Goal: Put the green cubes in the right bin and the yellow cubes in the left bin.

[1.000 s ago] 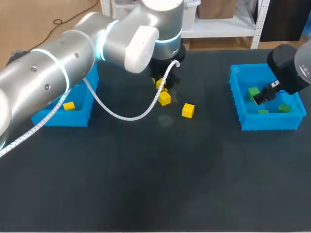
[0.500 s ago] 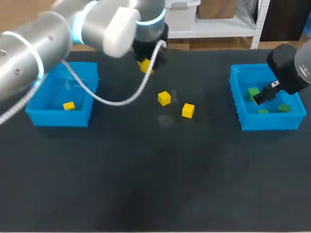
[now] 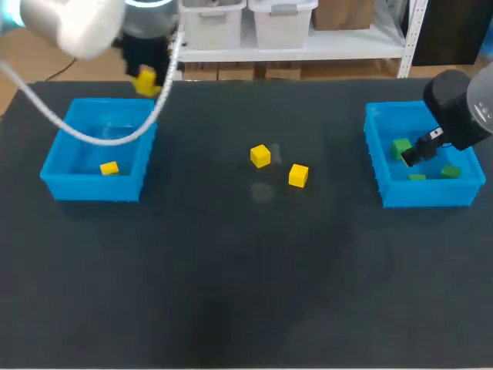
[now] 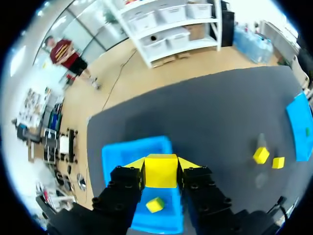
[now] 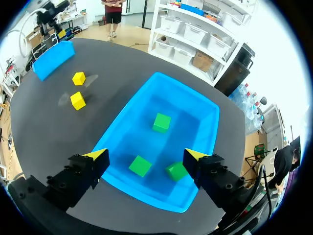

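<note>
A: Left arm (image 3: 69,23) has swung off the table's middle and out to the left bin (image 3: 92,190) in the last second. The cube it lifted went with it.
B: Grip?
A: Left gripper (image 4: 161,165) is clamped on the held cube (image 4: 161,172), a yellow one, with a fingertip against each side. It sits square between them.
B: Where exactly?
A: In the air, about over the bin's far rim. In the left wrist view the bin lies right under the fingers.
B: Anything in that bin?
A: One yellow, the binned cube (image 3: 109,167), on the floor near the front wall. Same spot as before.
B: What's out on the table (image 3: 246,293)?
A: Two yellows near the middle, close but not touching. Back cube (image 3: 260,156) is further from me, front cube (image 3: 299,175) is nearer and toward the right bin (image 3: 424,193). Neither has shifted.
B: Right side?
A: Right arm (image 3: 462,108) hasn't moved. Right gripper (image 5: 147,157) hangs over the right bin, fingers wide apart.
B: Greens?
A: Three in the right bin, none touching. Far green (image 5: 161,122) lies mid-floor. Near green (image 5: 140,165) and corner green (image 5: 176,171) lie closer to the gripper, about under the gap between its fingers.
</note>
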`<act>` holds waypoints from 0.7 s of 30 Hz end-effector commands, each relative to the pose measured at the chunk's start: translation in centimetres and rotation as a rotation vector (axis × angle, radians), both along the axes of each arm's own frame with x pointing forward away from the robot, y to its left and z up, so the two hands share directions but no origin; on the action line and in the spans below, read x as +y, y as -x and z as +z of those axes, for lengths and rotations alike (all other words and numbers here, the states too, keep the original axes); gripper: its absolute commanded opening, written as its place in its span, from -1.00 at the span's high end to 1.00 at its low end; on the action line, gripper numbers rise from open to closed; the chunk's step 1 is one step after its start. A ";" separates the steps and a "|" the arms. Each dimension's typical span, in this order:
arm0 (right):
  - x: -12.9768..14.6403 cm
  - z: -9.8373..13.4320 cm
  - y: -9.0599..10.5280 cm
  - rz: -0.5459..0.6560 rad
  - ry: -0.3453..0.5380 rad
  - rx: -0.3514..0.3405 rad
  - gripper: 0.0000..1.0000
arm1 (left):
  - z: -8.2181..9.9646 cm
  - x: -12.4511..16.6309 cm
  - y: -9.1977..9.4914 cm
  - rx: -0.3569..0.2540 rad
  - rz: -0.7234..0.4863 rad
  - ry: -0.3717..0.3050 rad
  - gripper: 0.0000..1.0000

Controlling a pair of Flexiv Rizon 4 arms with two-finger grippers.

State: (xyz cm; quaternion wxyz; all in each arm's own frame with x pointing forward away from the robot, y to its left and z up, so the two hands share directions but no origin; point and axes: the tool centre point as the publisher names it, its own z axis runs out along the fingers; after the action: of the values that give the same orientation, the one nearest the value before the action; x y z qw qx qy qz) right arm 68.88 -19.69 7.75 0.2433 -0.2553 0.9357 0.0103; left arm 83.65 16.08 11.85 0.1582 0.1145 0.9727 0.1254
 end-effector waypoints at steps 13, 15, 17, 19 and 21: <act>0.0 -0.1 0.1 -0.003 0.001 -0.007 -1.00 | -3.4 7.1 7.3 -0.137 0.005 0.037 -1.00; 0.0 -0.1 0.1 -0.003 0.001 -0.007 -1.00 | -2.5 6.6 7.1 -0.153 -0.009 0.054 -1.00; 0.0 -0.1 0.1 -0.003 0.001 -0.007 -1.00 | -1.3 5.5 6.9 -0.163 -0.046 0.063 -1.00; 0.0 -0.1 0.1 -0.003 0.001 -0.007 -1.00 | 0.0 4.0 6.9 -0.170 -0.091 0.077 -1.00; 0.0 -0.1 0.1 -0.003 0.001 -0.007 -1.00 | 1.2 2.1 6.9 -0.172 -0.153 0.087 -1.00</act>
State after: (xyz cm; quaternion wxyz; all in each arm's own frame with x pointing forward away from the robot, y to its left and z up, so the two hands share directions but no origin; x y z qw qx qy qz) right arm 68.88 -19.69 7.75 0.2433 -0.2553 0.9357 0.0103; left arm 77.83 19.09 11.74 0.2256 0.1534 0.9581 0.0877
